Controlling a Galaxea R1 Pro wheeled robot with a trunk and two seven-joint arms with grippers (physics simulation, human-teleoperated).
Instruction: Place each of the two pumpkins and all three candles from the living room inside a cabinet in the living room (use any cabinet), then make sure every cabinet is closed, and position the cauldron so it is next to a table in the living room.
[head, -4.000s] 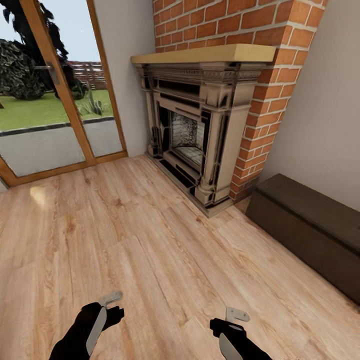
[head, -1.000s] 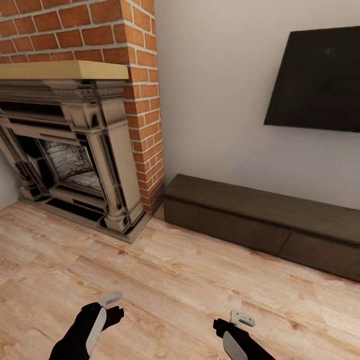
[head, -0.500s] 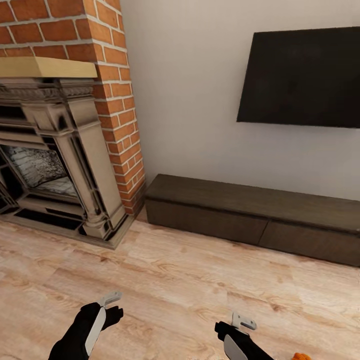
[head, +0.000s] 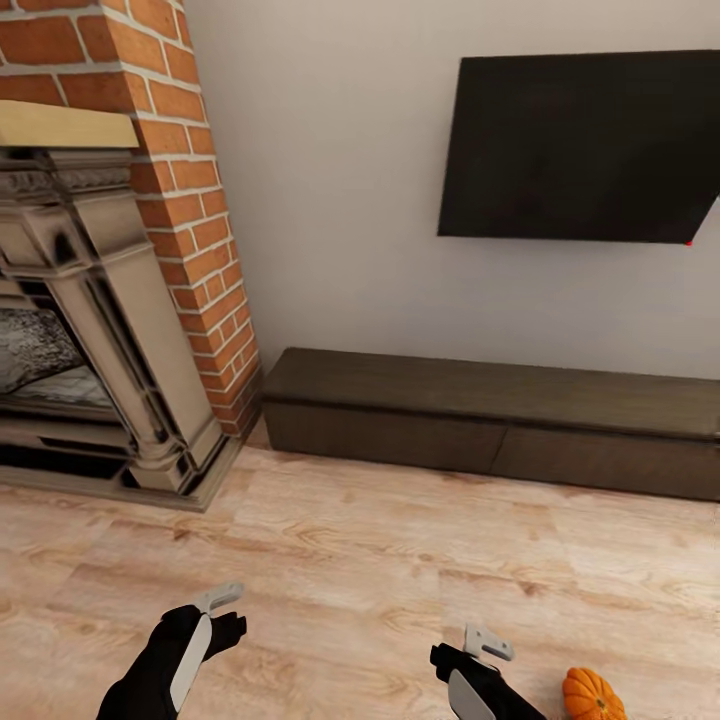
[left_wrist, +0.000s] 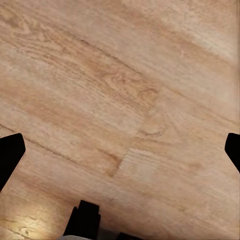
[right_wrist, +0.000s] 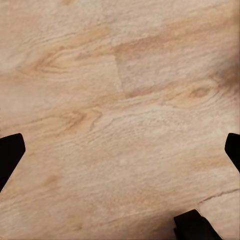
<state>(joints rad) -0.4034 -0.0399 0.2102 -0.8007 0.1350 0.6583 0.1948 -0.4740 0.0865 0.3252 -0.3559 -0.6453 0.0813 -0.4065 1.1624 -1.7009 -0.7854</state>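
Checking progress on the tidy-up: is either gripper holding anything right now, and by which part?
Nothing is held. The left gripper and right gripper are both open over bare wooden floor. One pumpkin sits on the floor beside the right arm, untouched.

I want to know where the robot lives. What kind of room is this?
Most likely a living room. There is a brick fireplace with a wooden mantel, a flat black TV on the wall, and a long low dark cabinet beneath it. A little orange pumpkin sits on the wooden floor.
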